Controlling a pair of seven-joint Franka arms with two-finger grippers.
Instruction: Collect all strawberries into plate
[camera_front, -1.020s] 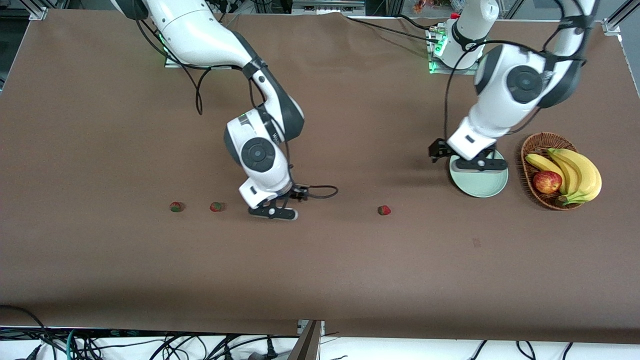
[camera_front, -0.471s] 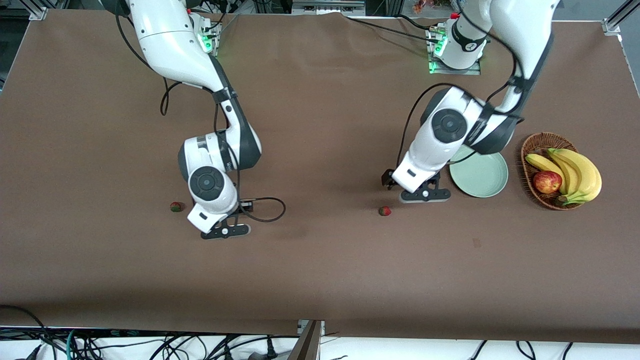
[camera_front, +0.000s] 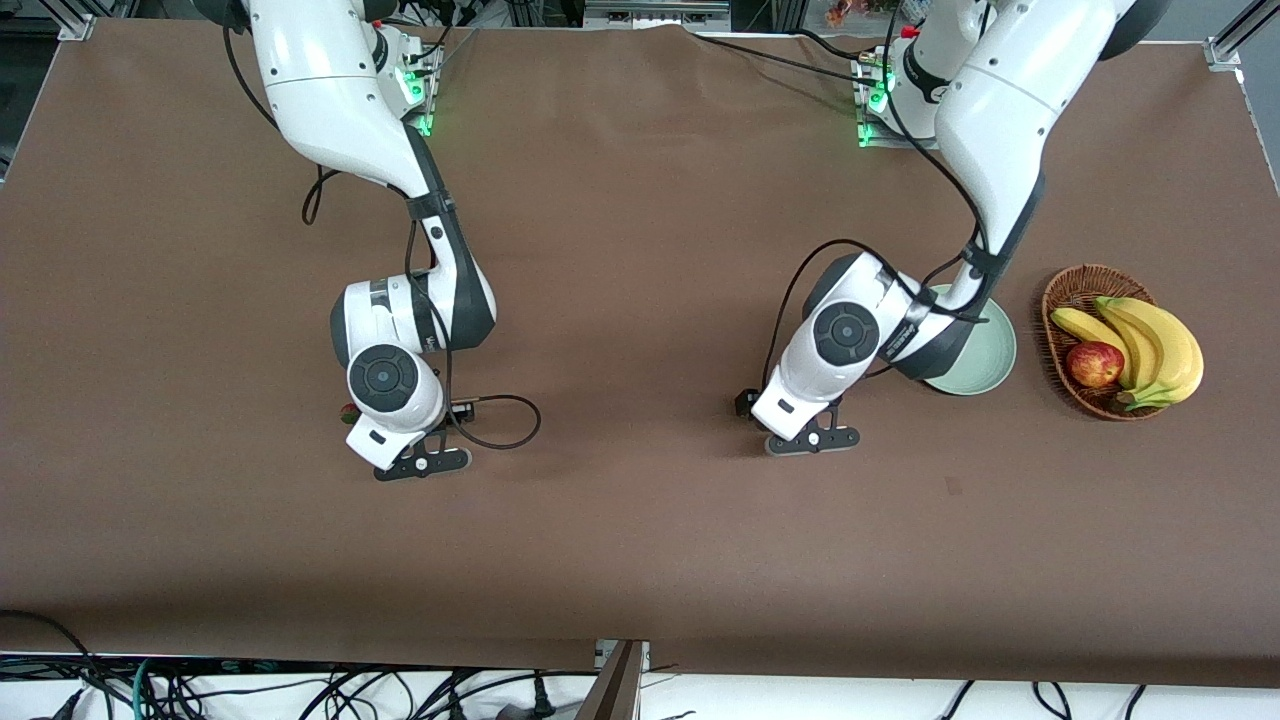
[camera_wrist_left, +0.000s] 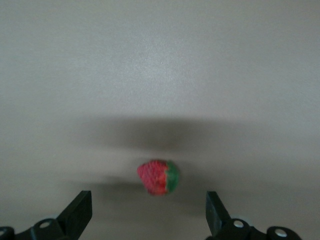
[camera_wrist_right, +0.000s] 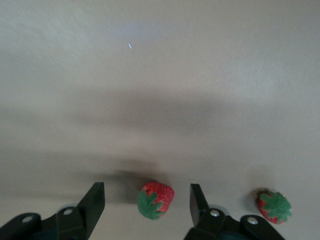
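Both grippers hang low over the brown table, each open around a strawberry. In the left wrist view a strawberry (camera_wrist_left: 159, 177) lies on the table between the open fingers (camera_wrist_left: 80, 212) of my left gripper (camera_wrist_left: 149, 215), untouched. In the right wrist view another strawberry (camera_wrist_right: 156, 200) lies between the open fingers of my right gripper (camera_wrist_right: 147, 205), and a third strawberry (camera_wrist_right: 274, 206) lies beside it. In the front view only one strawberry (camera_front: 347, 410) peeks out beside my right gripper (camera_front: 422, 464); the others are hidden under the arms. My left gripper (camera_front: 812, 441) is near the mint-green plate (camera_front: 992, 350), which is partly covered by the left arm.
A brown wicker basket (camera_front: 1085, 285) with bananas (camera_front: 1150, 340) and a red apple (camera_front: 1094, 364) stands beside the plate at the left arm's end of the table. A cable loop (camera_front: 505, 425) trails from the right wrist.
My right gripper moved toward the right arm's end of the table and now covers the second strawberry. My left gripper moved off the plate and now covers the lone strawberry.
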